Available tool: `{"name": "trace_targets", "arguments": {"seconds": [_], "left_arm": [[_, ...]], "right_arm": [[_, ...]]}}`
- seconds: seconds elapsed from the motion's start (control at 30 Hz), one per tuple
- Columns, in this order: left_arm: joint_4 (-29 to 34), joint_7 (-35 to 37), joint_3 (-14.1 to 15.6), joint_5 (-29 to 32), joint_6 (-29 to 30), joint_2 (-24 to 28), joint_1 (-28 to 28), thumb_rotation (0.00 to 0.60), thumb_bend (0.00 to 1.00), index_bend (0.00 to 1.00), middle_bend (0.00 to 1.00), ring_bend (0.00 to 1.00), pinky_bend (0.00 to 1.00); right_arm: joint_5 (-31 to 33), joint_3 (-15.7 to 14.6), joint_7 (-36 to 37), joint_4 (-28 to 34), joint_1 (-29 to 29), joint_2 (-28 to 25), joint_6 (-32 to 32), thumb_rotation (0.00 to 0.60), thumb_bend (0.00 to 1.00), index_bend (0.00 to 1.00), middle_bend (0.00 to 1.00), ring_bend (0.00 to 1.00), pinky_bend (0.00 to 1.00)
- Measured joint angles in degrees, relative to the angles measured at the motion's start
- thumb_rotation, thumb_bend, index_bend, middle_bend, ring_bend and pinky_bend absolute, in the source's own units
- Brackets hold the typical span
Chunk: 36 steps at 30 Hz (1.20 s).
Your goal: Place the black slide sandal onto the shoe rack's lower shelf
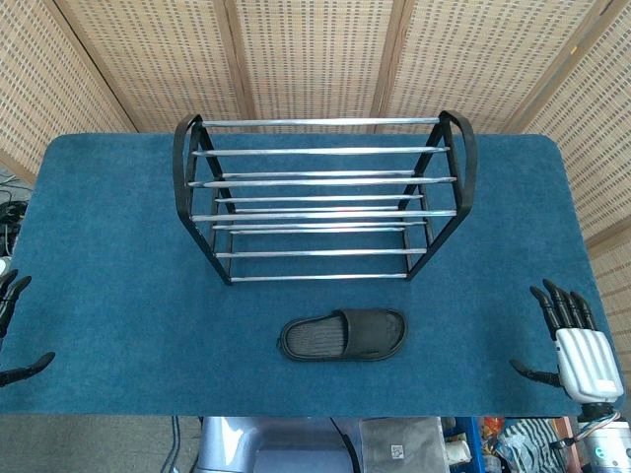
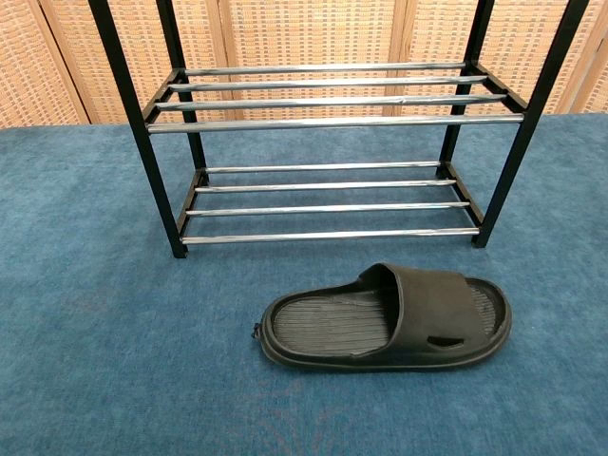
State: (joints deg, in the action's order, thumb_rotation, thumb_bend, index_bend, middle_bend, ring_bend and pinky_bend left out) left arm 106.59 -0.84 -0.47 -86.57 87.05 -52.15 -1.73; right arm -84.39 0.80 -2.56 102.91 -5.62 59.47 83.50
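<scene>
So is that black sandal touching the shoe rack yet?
Apart. The chest view shows bare blue carpet between the black sandal and the shoe rack's lowest front bar; the head view shows the same gap.

The slide sandal (image 1: 344, 335) lies on the table (image 1: 118, 296) at six o'clock from the shoe rack (image 1: 320, 197), near it. Left hand (image 1: 12, 330) at nine, right hand (image 1: 572, 340) at three, both well apart from the sandal.

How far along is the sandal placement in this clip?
Nothing is done yet: the black slide sandal lies on the table in front of the shoe rack, whose lower shelf is bare. Left hand and right hand sit open at the table edges. Grasp, lift and placement all remain.
</scene>
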Motion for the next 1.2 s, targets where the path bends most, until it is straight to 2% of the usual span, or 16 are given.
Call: {"name": "trace_targets", "arguments": {"seconds": [0.23,0.43,0.6,0.77,1.0,1.2], "left_arm": [[0.13,-0.17,-0.04,0.24,-0.16,0.00,0.03,0.600,0.17,0.00,0.00,0.00,0.00],[0.28,-0.34,-0.31,0.82,-0.55,-0.04,-0.17,0.600,0.17,0.00,0.00,0.00,0.00],[0.42,-0.72,-0.76,1.86,-2.02,-0.04,-1.03,0.600,0.17,0.00,0.00,0.00,0.00],[0.66,-1.05,-1.00,2.48,-3.26,0.00,-1.70,0.600,0.17,0.00,0.00,0.00,0.00],[0.35,-0.81,-1.16,3.57,-4.68,0.04,-2.36,0.600,0.17,0.00,0.00,0.00,0.00],[-0.53,1.06,-1.57,4.76,-6.26,0.48,-3.11,0.600,0.17,0.00,0.00,0.00,0.00]], "right_arm": [[-1.45,-0.80,0.17,0.25,-0.55,-0.62,-1.93,0.600,0.00,0.00,0.00,0.00,0.00],[-7.21,-1.96,3.70,-0.50,-2.47,-0.31,-4.25,0.600,0.00,0.00,0.00,0.00,0.00],[-12.80,-1.98,5.80,-0.99,-8.31,1.04,-10.15,0.600,0.00,0.00,0.00,0.00,0.00],[-14.53,0.16,3.97,0.22,-15.42,3.65,-18.35,0.600,0.00,0.00,0.00,0.00,0.00],[-9.45,5.04,-5.57,3.26,-23.23,8.22,-29.23,0.600,0.00,0.00,0.00,0.00,0.00],[1.99,9.02,-15.16,4.53,-29.90,13.56,-36.82,0.600,0.00,0.00,0.00,0.00,0.00]]}}
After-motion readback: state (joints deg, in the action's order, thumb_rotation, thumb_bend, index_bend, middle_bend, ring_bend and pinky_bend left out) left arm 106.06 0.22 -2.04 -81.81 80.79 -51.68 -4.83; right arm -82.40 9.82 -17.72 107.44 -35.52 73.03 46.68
